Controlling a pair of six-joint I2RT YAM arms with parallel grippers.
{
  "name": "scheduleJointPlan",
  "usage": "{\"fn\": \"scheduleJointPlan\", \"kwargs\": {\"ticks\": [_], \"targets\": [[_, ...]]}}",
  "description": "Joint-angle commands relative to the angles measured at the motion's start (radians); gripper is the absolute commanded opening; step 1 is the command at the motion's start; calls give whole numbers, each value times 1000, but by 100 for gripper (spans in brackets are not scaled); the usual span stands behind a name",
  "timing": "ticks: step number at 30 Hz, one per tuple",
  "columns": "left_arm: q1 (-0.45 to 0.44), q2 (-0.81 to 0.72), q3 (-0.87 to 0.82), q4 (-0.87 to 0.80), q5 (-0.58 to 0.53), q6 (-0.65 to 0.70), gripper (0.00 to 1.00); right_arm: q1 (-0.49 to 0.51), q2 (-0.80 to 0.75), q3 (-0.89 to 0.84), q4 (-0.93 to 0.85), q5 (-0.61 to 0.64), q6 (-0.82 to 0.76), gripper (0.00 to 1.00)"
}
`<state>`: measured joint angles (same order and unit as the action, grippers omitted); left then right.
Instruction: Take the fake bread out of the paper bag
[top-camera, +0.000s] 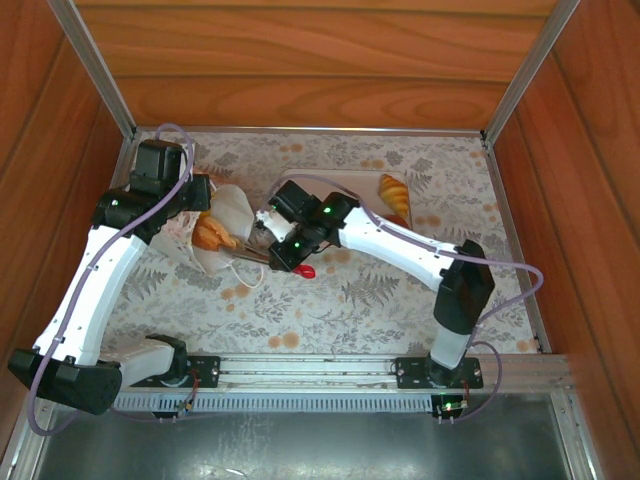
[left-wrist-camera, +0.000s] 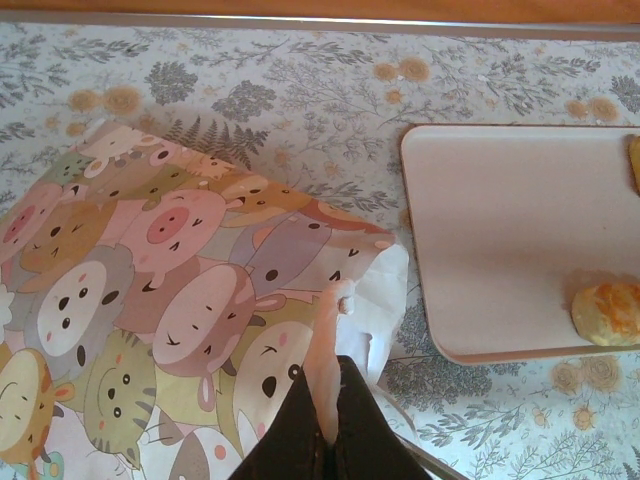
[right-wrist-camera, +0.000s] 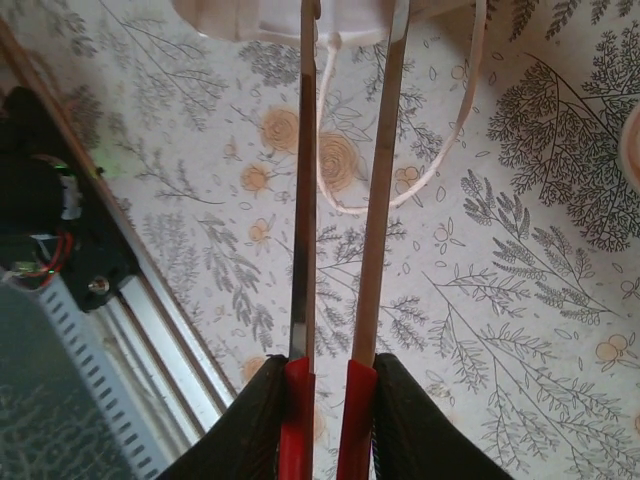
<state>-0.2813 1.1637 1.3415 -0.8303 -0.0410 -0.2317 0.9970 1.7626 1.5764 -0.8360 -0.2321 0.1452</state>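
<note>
A: Item one, paper bag: on its side at the left of the table, mouth toward the right gripper, cartoon-animal face up. Holder?

B: Left gripper: clamped tight on the bag's white rim, paper pinched between the pads.

A: Item two, fake bread: golden pieces showing at the bag's mouth. On the tray beside the bag: a croissant and a round roll.

B: Right gripper: holding red-handled metal tongs, their long thin arms a narrow gap apart, tips at the mouth. One strand of the cord handle shows through the gap; between them or beneath, I cannot tell.

A: Step, as I judge it: reach in for a piece.

B: Handling note: clear the cord before pinching, or the loop comes out instead of bread. Enter low and level and take one piece across its width. The left should hold the rim steady so the bag does not slide.
</note>
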Motion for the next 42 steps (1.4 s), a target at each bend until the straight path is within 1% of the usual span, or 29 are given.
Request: {"fn": "scheduleJointPlan", "kwargs": {"ticks": [1, 2, 5, 13, 19, 24, 30, 42], "targets": [[9, -15, 4, -1, -7, 6, 0, -20, -93, -55, 74, -97, 41, 23], [8, -15, 4, -1, -6, 5, 0, -25, -136, -81, 84, -105, 49, 23], [8, -12, 5, -1, -5, 1, 0, -45, -197, -150, 90, -122, 73, 23], [8, 3, 10, -1, -7, -12, 0, -94, -383, -306, 44, -165, 104, 24], [8, 8, 12, 2, -9, -15, 0, -164, -517, -395, 0, -171, 120, 24], [9, 5, 5, 2, -27, -17, 0, -230, -588, -454, -19, -204, 124, 25], [8, -4, -1, 3, -37, -20, 0, -316, -608, -496, -29, -242, 118, 25], [8, -3, -2, 5, -34, -21, 0, -463, -462, -477, -19, -341, 72, 25]]}}
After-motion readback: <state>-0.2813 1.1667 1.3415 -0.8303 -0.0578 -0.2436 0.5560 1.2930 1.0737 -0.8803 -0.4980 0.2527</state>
